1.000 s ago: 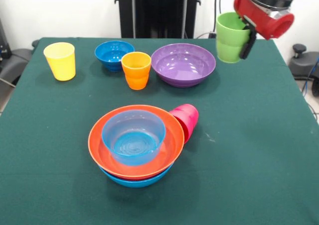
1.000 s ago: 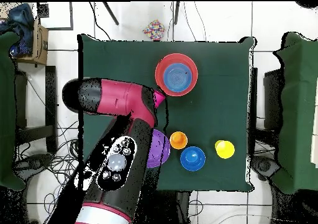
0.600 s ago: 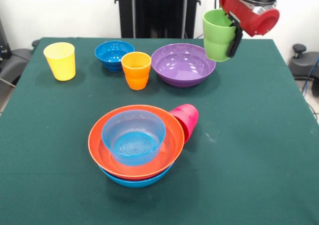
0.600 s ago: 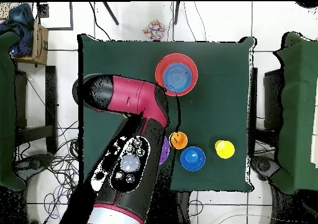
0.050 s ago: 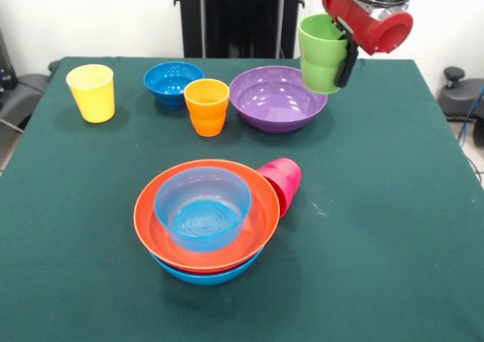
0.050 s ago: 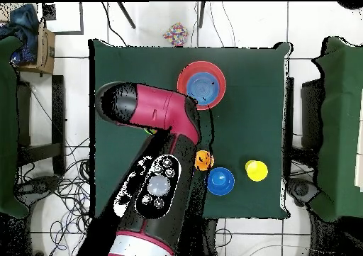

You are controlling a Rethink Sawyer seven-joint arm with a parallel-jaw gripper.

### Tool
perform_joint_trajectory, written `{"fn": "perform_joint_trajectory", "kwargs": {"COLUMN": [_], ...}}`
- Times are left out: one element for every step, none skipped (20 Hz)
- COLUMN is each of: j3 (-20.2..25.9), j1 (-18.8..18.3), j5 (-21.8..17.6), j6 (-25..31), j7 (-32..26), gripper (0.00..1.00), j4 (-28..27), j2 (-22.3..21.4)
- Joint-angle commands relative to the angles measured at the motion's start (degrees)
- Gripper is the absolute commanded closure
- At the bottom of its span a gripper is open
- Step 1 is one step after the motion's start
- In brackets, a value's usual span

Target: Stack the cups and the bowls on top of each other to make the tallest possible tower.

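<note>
My gripper is shut on the light green cup, holding it upright in the air above the right rim of the large purple bowl. The tower stands near the front: a light-blue bowl at the bottom, an orange bowl on it and a smaller light-blue bowl nested on top. A magenta-pink cup lies on its side against the tower. The yellow cup, dark-blue bowl and orange cup stand in a row at the back. In the overhead view the arm hides the green cup and the purple bowl.
The green table cloth covers the whole top. In the overhead view the tower, orange cup, dark-blue bowl and yellow cup show beside the arm. Green-covered tables stand at both sides.
The gripper has carried the green cup leftward in the front view and slightly up, from beside the purple bowl to above its right rim. Nothing on the table moved.
</note>
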Motion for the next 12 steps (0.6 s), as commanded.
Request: {"fn": "perform_joint_trajectory", "kwargs": {"j3": [8.8, 9.3, 9.7, 10.1, 10.4, 10.9, 11.3, 11.7, 12.0, 12.4, 12.8, 13.1], "j1": [-3.9, -4.5, -5.1, -5.5, -5.9, -6.5, -6.9, -7.3, -7.8, -8.2, -8.6, -9.0], "j5": [-4.6, -4.8, -5.2, -5.5, -5.8, -6.2, -6.5, -6.9, -7.3, -7.6, -8.0, -8.3], "j6": [-2.7, -3.1, -3.3, -3.4, -3.6, -3.8, -3.8, -3.7, -3.6, -3.6, -3.7, -3.7], "j7": [-8.4, -8.9, -9.5, -10.0, -10.4, -10.9, -11.3, -11.6, -11.9, -12.2, -12.4, -12.5], "gripper": [1.00, 1.00, 1.00, 1.00, 1.00, 1.00, 1.00, 1.00, 1.00, 1.00, 1.00, 1.00], "j4": [1.0, 1.1, 0.8, 0.8, 0.7, 0.8, 0.8, 0.7, 0.7, 0.7, 0.8, 0.7], "j2": [2.2, 2.1, 2.5, 2.4, 2.4, 2.4, 2.4, 2.3, 2.2, 2.1, 2.0, 1.9]}}
